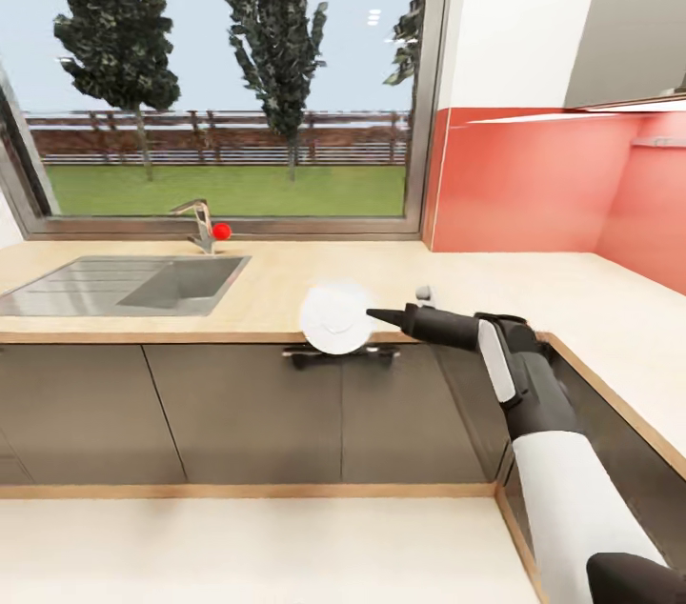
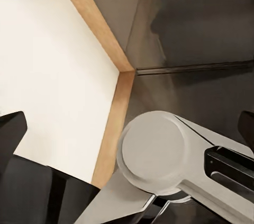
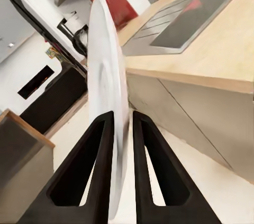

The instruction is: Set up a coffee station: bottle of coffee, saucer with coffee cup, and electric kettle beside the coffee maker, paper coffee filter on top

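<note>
White saucer [image 3: 108,91] | edge-on between right claw [image 3: 123,121] fingers | clamped

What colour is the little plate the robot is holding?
The saucer is plain white, best seen in the head view, pinched by the right gripper.

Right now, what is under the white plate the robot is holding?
The saucer is held on edge in the right hand, at the wooden countertop's front edge. Below it are a dark handle and grey cabinet doors. Its covered bit of counter is hidden.
</note>
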